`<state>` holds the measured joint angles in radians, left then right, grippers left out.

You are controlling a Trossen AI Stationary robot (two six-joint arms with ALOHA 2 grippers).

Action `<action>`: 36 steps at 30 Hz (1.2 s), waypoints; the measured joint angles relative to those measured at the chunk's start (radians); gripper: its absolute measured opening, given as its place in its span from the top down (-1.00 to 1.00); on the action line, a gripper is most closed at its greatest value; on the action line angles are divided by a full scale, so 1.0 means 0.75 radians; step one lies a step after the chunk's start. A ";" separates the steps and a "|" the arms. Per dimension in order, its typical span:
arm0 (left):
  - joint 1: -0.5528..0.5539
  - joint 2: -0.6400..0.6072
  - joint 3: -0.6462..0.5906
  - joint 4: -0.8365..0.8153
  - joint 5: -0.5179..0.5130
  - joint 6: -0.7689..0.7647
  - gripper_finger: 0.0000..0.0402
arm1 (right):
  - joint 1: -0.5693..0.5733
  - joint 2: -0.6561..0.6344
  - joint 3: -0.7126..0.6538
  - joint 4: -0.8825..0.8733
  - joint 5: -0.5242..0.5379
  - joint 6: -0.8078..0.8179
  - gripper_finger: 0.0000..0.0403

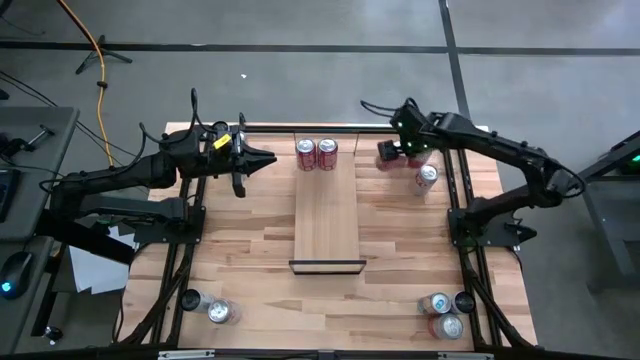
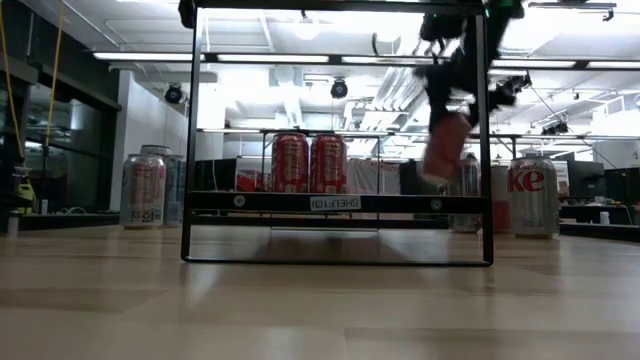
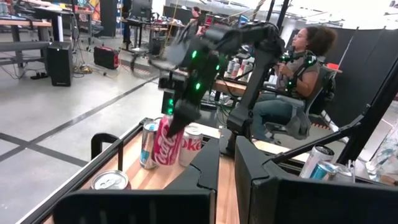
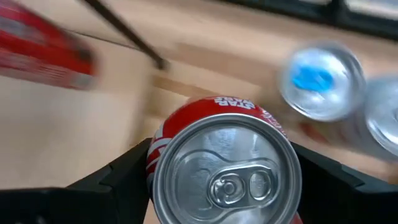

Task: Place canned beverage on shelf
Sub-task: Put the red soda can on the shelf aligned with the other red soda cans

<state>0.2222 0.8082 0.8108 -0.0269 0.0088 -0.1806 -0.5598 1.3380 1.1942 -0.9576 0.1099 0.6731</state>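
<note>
My right gripper is shut on a red cola can, which hangs above the table's far right part, beside the shelf. In the low view the can is tilted, higher than the shelf board. Two more red cans stand upright on the shelf's far end. My left gripper waits shut at the far left, level, holding nothing. My right gripper pinches the red can between its two fingers, one on each side of the wall just below the top rim. The fingers slant down from above. The can is lifted clear of the table, its bottom swung out.
A silver can stands at the far right beside the held can, with others near it. More cans sit at the near right and near left. The shelf's black frame rises beside the held can. A person sits beyond the table.
</note>
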 joint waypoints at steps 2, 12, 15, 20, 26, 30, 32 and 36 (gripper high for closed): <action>0.000 0.000 0.000 -0.001 -0.016 0.001 1.00 | 0.049 0.021 0.092 0.004 0.011 0.006 -0.44; 0.000 0.000 0.000 -0.004 -0.073 0.002 1.00 | 0.233 0.389 0.442 -0.076 0.143 -0.043 -0.44; 0.000 0.000 0.000 -0.004 -0.073 0.002 1.00 | 0.260 0.500 0.495 -0.073 0.114 -0.092 -0.44; 0.000 0.000 0.000 -0.005 -0.073 -0.001 1.00 | 0.312 0.604 0.547 -0.073 0.079 -0.130 -0.44; 0.000 0.000 0.000 -0.005 -0.073 -0.001 1.00 | 0.381 0.610 0.553 -0.056 0.040 -0.108 -0.44; 0.000 0.000 0.000 -0.005 -0.073 0.000 1.00 | 0.417 0.610 0.552 -0.068 0.018 -0.063 -0.44; 0.000 0.000 0.000 -0.005 -0.073 0.000 1.00 | 0.427 0.619 0.552 -0.066 0.013 -0.056 -0.44; 0.000 0.000 0.000 -0.005 -0.073 -0.001 1.00 | 0.442 0.652 0.550 -0.078 0.004 -0.024 -0.44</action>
<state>0.2222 0.8079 0.8108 -0.0303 -0.0456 -0.1814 -0.2285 1.8272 1.6070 -1.0159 0.1130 0.6551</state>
